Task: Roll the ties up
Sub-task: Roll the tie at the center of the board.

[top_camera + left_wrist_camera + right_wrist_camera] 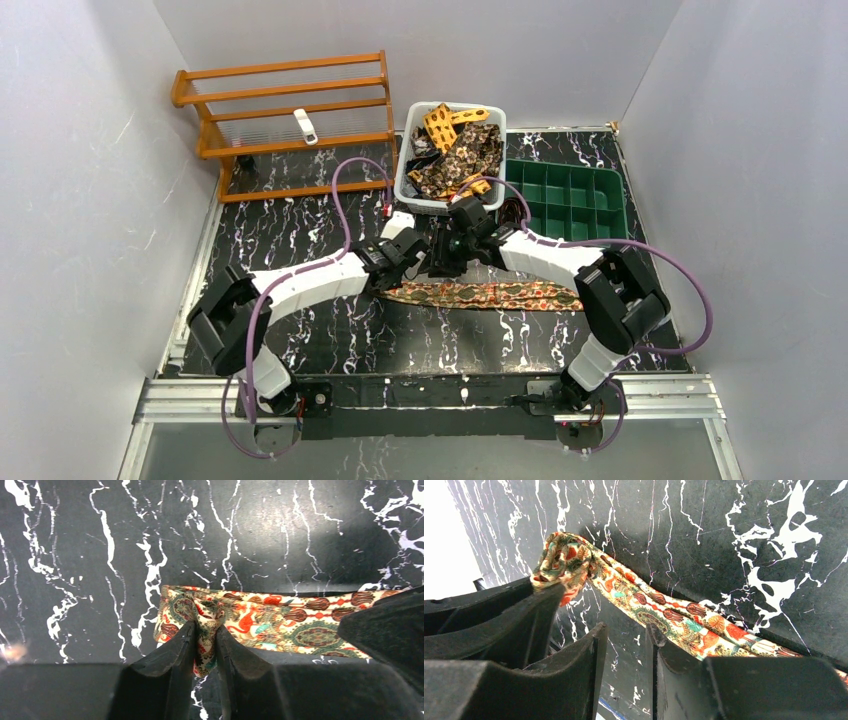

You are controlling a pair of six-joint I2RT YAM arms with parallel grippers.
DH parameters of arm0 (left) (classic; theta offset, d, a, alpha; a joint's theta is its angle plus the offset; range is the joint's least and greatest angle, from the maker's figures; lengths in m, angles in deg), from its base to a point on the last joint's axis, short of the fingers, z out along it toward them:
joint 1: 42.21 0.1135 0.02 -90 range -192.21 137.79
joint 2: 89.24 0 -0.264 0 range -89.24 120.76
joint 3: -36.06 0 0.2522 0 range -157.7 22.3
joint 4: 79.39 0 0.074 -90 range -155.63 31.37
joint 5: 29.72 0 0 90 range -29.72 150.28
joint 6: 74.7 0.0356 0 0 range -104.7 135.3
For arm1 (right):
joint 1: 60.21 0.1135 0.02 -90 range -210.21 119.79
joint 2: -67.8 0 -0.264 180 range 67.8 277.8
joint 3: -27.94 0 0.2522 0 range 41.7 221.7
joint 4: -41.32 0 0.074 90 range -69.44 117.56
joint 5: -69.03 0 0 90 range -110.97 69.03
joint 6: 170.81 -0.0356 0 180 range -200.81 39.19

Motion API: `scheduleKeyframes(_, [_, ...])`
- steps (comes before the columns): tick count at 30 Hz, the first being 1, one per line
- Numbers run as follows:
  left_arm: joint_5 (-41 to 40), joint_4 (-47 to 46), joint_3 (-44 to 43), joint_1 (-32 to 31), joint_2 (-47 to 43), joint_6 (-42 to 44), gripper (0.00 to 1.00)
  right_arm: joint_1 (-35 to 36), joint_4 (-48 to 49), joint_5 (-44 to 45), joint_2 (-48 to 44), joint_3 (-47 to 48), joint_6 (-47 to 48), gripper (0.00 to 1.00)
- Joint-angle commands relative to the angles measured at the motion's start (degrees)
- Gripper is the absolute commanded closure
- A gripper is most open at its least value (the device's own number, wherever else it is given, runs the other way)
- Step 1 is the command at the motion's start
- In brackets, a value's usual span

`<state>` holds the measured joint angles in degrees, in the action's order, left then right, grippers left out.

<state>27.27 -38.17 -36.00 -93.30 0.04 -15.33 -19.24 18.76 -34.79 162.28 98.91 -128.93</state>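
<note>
Tie end pinched up for the first turn of the roll.

Top view: one tie (500,295) is laid flat, left to right, across the near middle of the table (300,215), probably to be coiled from its left end; more are heaped in the white bin (404,186) at the far side. Left wrist: the left gripper (205,630) is closed on a raised fold at that end. Right wrist: the right gripper (626,630) is parted and empty, with the tie just beside it, seemingly ready to steady the coil.
</note>
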Motion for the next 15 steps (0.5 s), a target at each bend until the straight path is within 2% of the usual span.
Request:
scheduleKeyframes(1, [0.5,0.0,-2.6,-1.2,2.3,-2.2,0.78,-0.5,1.8,0.1,-1.9,-0.9,-0.8,0.57])
scheduleKeyframes(6, [4.1,-2.8,-2.5,-1.6,4.3,-3.7,0.69,-1.1,1.8,0.8,-2.9,-2.2,-1.0,0.56])
scheduleKeyframes(8, [5.4,-3.8,-2.6,-1.6,4.8,-4.3,0.63,-1.5,1.8,0.8,-3.3,-2.9,-1.2,0.56])
scheduleKeyframes(11, [8.9,-5.3,-3.4,-1.7,5.1,-4.2,0.60,-1.8,1.9,0.8,-3.9,-3.9,-1.2,0.55])
scheduleKeyframes(15, [11.6,-5.9,-4.0,-1.7,2.1,-5.0,0.50,-2.1,2.5,-1.2,-4.4,-4.0,-1.2,0.53])
